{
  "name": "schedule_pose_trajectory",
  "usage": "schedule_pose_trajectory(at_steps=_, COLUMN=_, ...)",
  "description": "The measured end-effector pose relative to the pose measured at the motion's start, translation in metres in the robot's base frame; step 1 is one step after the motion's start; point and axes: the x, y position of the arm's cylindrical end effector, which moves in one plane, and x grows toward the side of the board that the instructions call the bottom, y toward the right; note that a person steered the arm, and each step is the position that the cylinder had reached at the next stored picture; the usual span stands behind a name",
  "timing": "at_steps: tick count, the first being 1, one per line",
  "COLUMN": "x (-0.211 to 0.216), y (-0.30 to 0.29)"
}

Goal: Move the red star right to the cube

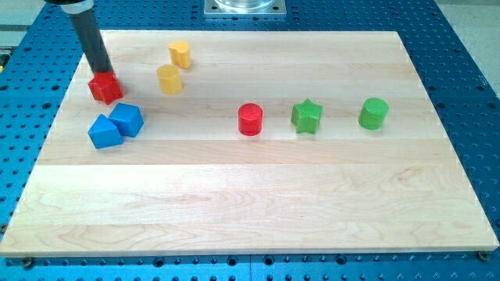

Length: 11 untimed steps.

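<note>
A wooden board lies on a blue table full of small holes. The arm has no claw to spread or press together. It ends in a dark rod, and that rod comes down from the view's top left corner.

My tip sits at the top edge of the red star. The tip looks like it touches the star, right at its back side. The red star is near the board's left edge, in the upper left part of the board.

Just below the star, toward the view's bottom, are two blue blocks. The blue cube is the one closer to the star, a little to the view's right. The other blue block is pressed against the cube on its left. Its shape is hard to tell.

Two yellow blocks sit to the right of the star, near the board's top edge. One yellow block is higher and the other yellow block is lower.

In the middle of the board stands a red cylinder. To its right is a green star. Further right, close to the board's right edge, is a green cylinder. These three stand in a row, well apart from each other.
</note>
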Motion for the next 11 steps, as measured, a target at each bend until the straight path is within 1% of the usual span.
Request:
schedule_pose_trajectory(at_steps=1, x=0.003, y=-0.019)
schedule_pose_trajectory(at_steps=2, x=0.021, y=0.004)
schedule_pose_trajectory(at_steps=3, x=0.030, y=0.012)
schedule_pose_trajectory(at_steps=4, x=0.035, y=-0.030)
schedule_pose_trajectory(at_steps=6, x=0.037, y=0.101)
schedule_pose_trajectory(at_steps=7, x=0.040, y=0.103)
schedule_pose_trajectory(at_steps=8, x=0.055, y=0.122)
schedule_pose_trajectory(at_steps=9, x=0.039, y=0.070)
schedule_pose_trajectory(at_steps=10, x=0.051, y=0.105)
schedule_pose_trajectory(at_steps=11, x=0.067, y=0.153)
